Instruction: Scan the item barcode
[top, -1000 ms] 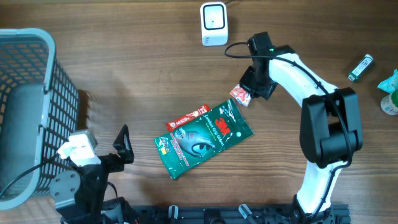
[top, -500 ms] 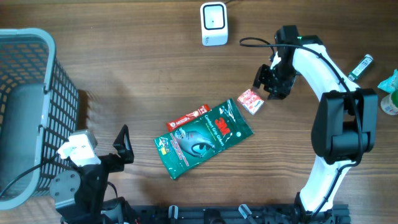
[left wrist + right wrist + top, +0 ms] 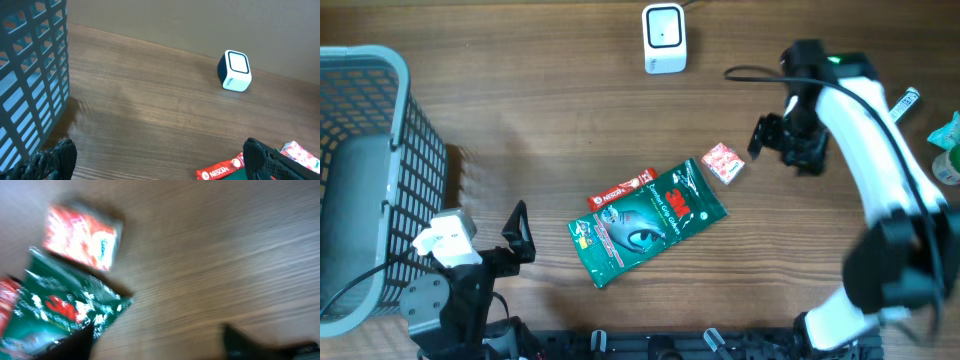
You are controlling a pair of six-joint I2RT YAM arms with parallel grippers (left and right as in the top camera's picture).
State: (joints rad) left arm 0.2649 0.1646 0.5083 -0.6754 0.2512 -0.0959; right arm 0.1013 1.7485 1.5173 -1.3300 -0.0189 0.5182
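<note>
A: So, where does the scan stand?

B: Nothing shows it as done. The small red packet lies flat on the table, at about three o'clock from the table's middle. It sits just beside the two o'clock corner of the green pouch, and nothing holds it.

A: And the scanner?

B: The white scanner stands at twelve o'clock, well apart from the packet, with no item in front of it.

A: What is the right gripper doing?

B: The right gripper hangs at the packet's two o'clock, near it but not touching. Its wrist view is blurred, yet the two fingers show spread wide with only bare wood between them.

A: The left one?

B: The left gripper sits at eight o'clock, near the basket, its fingers spread too and carrying nothing.

A: So what remains?

B: I cannot tell whether the packet has met the scanner, and no barcode is readable on it. If it has not, it needs lifting and turning toward twelve o'clock. The pouch, and the red coffee stick along its eleven o'clock edge, likely await the same.
</note>
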